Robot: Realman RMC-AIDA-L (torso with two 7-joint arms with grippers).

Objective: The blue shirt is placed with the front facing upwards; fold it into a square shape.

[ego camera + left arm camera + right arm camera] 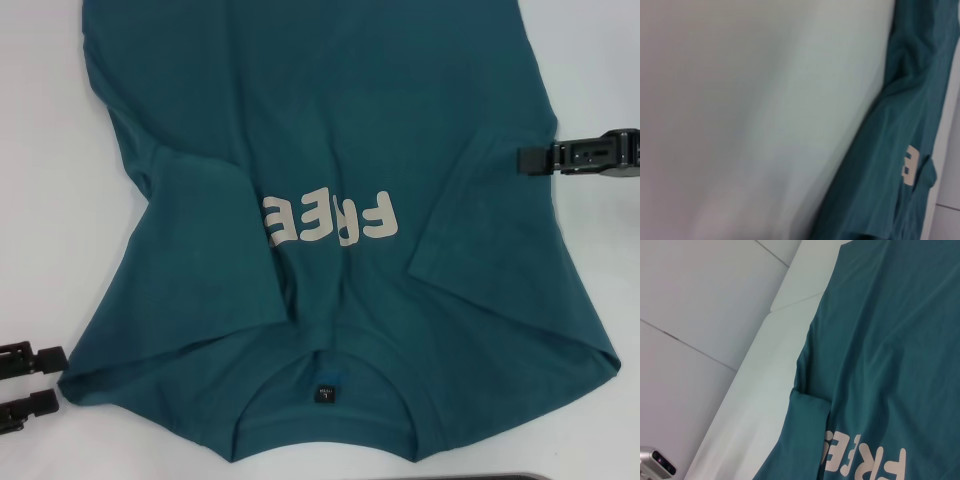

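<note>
Left gripper (22,385) fingers apart beside blue shirt (330,130) (right gripper (540,157) unclear)

White table (40,180) is seen w/ one item laid directly on it: the blue shirt (330,140), spread flat, front up, neck nearest the robot, "FREE" lettering (330,219) read upside down in head view. Both sleeves are folded in over the chest. Bare table is shown either side of shirt.

Black ribbed pincers (585,155), blocky fingertips (30,357)
</note>
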